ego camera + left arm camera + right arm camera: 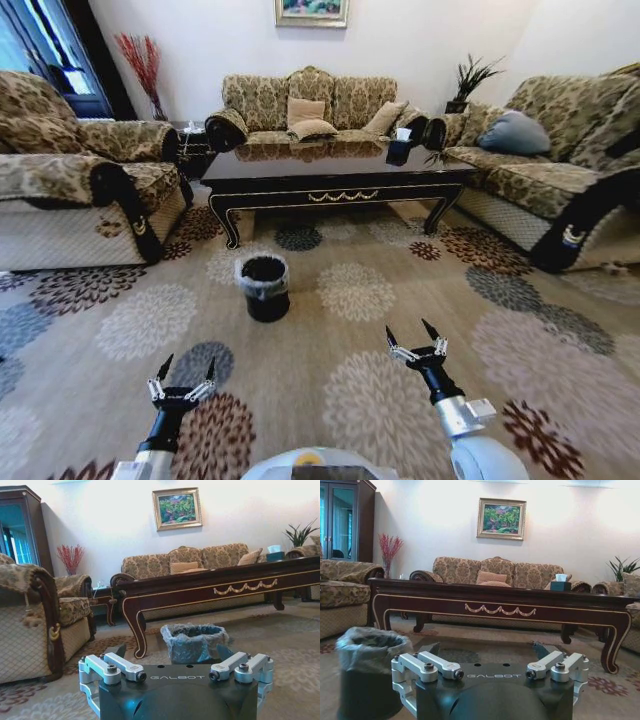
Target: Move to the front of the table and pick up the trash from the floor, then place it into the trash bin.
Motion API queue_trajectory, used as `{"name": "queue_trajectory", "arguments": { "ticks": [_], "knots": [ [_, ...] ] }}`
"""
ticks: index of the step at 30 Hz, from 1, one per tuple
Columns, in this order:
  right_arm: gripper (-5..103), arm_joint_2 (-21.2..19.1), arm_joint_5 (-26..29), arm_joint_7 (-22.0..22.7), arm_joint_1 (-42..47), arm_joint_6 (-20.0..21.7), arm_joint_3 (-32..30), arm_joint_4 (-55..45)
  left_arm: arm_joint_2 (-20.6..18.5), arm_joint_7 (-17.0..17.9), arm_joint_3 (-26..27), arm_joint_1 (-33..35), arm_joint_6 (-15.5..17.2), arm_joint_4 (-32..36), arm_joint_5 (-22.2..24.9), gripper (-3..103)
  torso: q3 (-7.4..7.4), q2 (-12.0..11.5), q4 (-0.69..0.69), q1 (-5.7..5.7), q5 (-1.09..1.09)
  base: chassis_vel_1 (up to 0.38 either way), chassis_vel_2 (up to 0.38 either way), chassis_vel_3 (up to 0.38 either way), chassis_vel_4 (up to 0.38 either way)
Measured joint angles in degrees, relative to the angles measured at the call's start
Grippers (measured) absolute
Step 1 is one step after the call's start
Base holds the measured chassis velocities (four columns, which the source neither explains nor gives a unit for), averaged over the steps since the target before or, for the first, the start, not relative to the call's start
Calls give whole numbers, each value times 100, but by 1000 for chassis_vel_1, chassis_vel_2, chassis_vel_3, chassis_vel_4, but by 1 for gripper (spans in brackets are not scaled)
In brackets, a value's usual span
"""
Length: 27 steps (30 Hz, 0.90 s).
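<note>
Down low, the left gripper (183,374) is hanging over the carpet (380,390) with its fingers spread and nothing between them; the right gripper (413,339) is hovering likewise, splayed and empty, a little farther forward. Ahead and between them, the black trash bin (265,288) with its grey liner is standing on the carpet just in front of the dark coffee table (335,178). From the left wrist, the bin (194,642) is sitting beside the table's carved leg (135,630); from the right wrist, the bin (369,670) is looming close, its base cut off. A tissue box (561,583) is resting on the tabletop. Among the flower medallions, any trash is hard to make out.
</note>
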<state>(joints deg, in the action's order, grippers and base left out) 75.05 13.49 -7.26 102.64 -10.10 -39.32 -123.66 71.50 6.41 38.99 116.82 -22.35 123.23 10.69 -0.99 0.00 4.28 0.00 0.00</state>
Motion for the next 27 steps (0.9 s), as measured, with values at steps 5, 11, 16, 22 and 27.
{"name": "queue_trajectory", "arguments": {
  "ticks": [5, 11, 16, 22, 27],
  "knots": [
    [100, 0, 0, 0, 0, 0, 0, 0, 0, 0, 0, 0, 0, -1, 0, 100, 0, -1, 0, 0, -1, 353, -343, -354, 353],
    [100, 0, 0, 0, 0, 0, 0, 1, 0, 0, 0, 0, 0, -1, 0, 100, 0, 0, 1, 0, 5, 356, -347, -367, 360],
    [100, 0, 0, 0, 0, 0, 0, 0, -1, 0, 0, -1, 1, -1, 0, 100, 0, 0, 0, 0, -1, 327, -350, -349, 335],
    [100, 0, 0, 0, 0, 0, 1, 1, -1, 0, 1, -1, 1, -1, 0, 100, -1, 0, -1, 0, -1, 355, -348, -350, 375],
    [100, 0, 0, 0, 1, 0, 0, 1, -1, 0, 0, -1, 1, -1, 1, 100, -1, -1, 1, 0, -3, 340, -368, -367, 339]
  ]
}}
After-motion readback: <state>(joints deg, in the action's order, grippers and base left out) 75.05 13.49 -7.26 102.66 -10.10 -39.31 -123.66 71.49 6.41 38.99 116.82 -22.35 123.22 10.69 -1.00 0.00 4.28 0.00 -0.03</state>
